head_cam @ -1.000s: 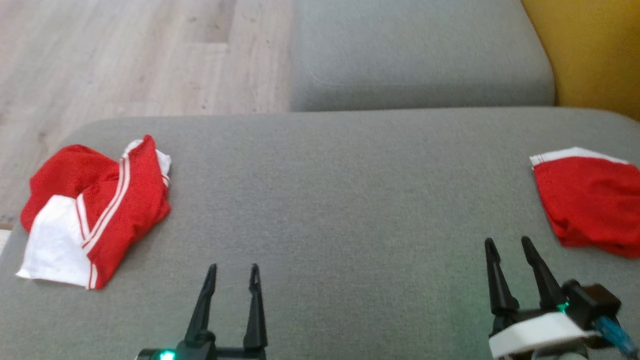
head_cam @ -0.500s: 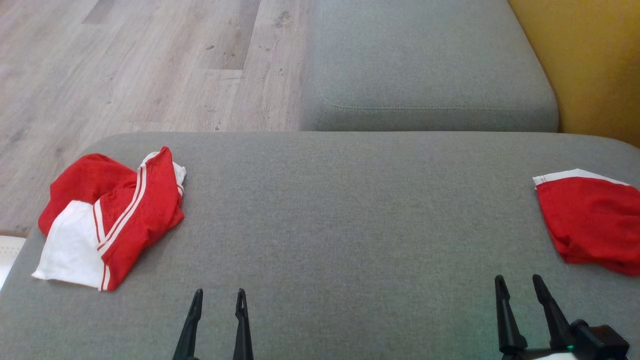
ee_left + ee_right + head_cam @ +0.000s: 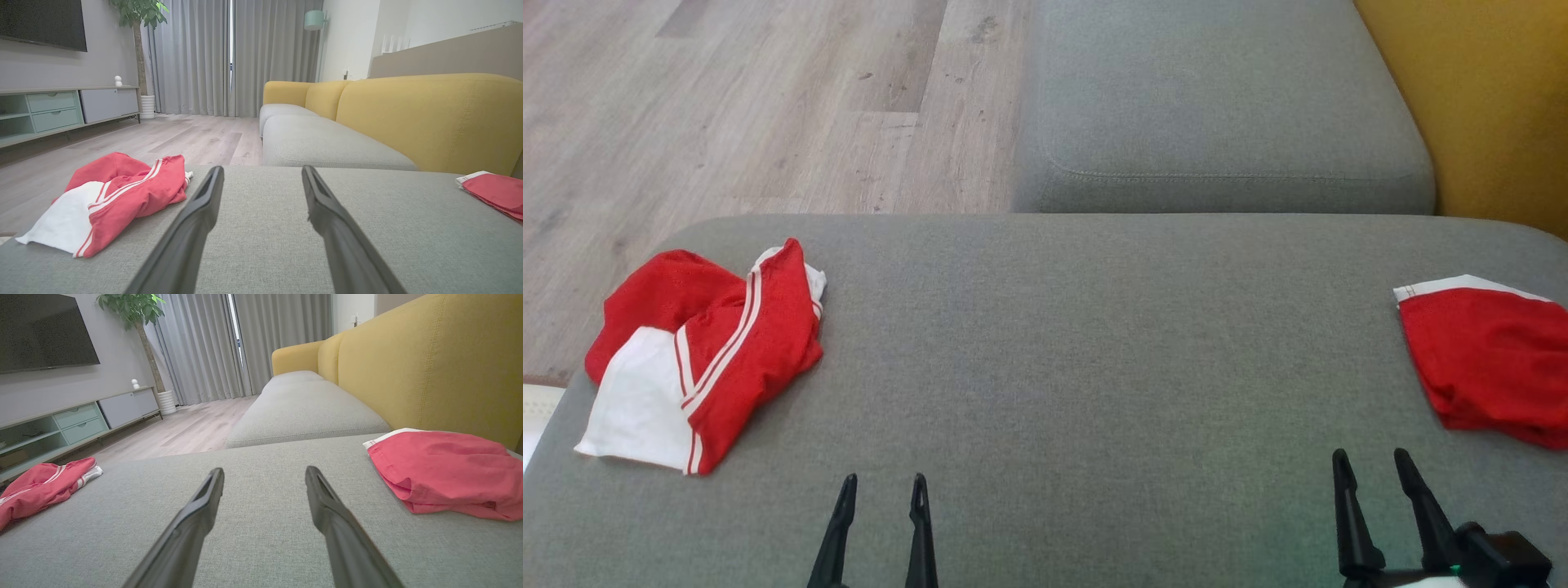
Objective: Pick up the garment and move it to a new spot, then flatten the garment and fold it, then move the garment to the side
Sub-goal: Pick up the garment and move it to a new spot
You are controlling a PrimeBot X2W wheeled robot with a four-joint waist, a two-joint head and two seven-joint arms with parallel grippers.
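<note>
The crumpled red-and-white garment (image 3: 698,359) lies at the left end of the grey seat cushion (image 3: 1078,367), near its edge; a folded red garment (image 3: 1486,359) with a white band lies at the right end, well apart from it. The left gripper (image 3: 884,483) hovers low over the cushion with its fingers wide apart and nothing between them; the right gripper (image 3: 1370,457) is the same, wide and empty, just beside the folded garment. Bare grey fabric lies between each gripper and the crumpled garment. Behind are a second grey cushion (image 3: 1217,98), the yellow backrest (image 3: 1486,98) and the wooden floor (image 3: 727,98); farther off stands a TV cabinet (image 3: 61,110).
</note>
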